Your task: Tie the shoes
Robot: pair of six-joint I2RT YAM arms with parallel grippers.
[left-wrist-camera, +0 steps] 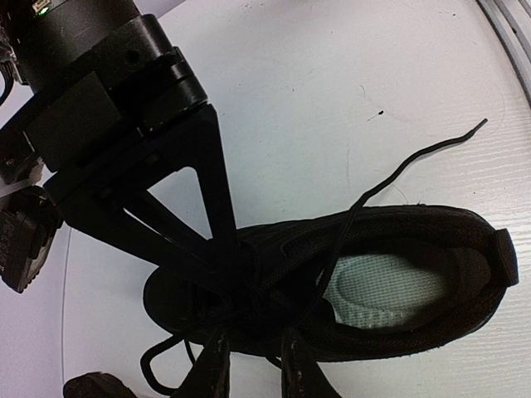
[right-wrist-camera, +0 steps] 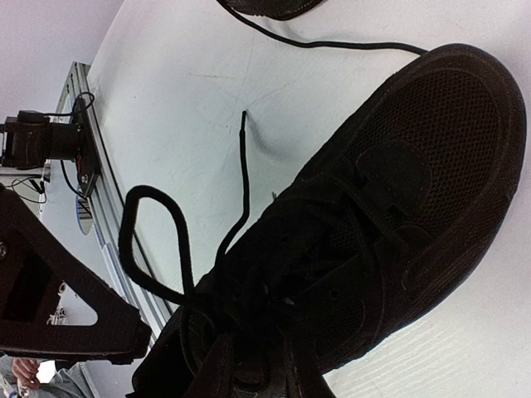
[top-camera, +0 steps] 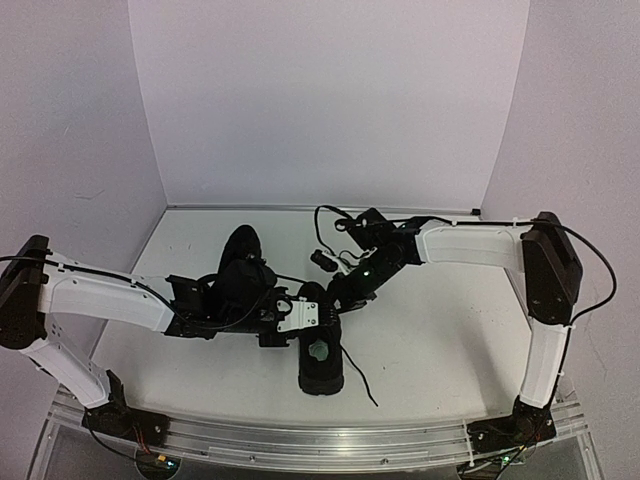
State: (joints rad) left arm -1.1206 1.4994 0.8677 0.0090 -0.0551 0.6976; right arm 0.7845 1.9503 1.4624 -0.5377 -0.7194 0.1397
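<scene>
From above, the near sneaker (top-camera: 322, 378), an all-black low-top mesh shoe with a pale patch inside its opening, lies on the flat white table (top-camera: 440, 340) between the two arm bases, heel toward the near edge. The left gripper (top-camera: 308, 312) and the right gripper (top-camera: 338, 293) meet over its laced front, too dark against the shoe to tell how far either is open. One thin black loose lace (top-camera: 358, 382) trails off to the right of the heel. The far sneaker (top-camera: 243, 248), the matching black low-top, lies behind the left arm. In the left wrist view, the near sneaker (left-wrist-camera: 431, 232) sits upright, its pale insole (left-wrist-camera: 382, 292) showing. The loose lace (left-wrist-camera: 415, 162) runs up across the table. The left gripper (left-wrist-camera: 253, 369) sits at the laces with a gap between its fingers; whether it holds any cannot be told. The right gripper (left-wrist-camera: 235, 255) touches the laces from the upper left. In the right wrist view, the right gripper (right-wrist-camera: 253, 369) rests on the near sneaker (right-wrist-camera: 431, 166) at the lacing, grip unclear. A black lace loop (right-wrist-camera: 137, 240) stands beside the left gripper (right-wrist-camera: 124, 327), and the far sneaker (right-wrist-camera: 270, 7) shows at the top edge
</scene>
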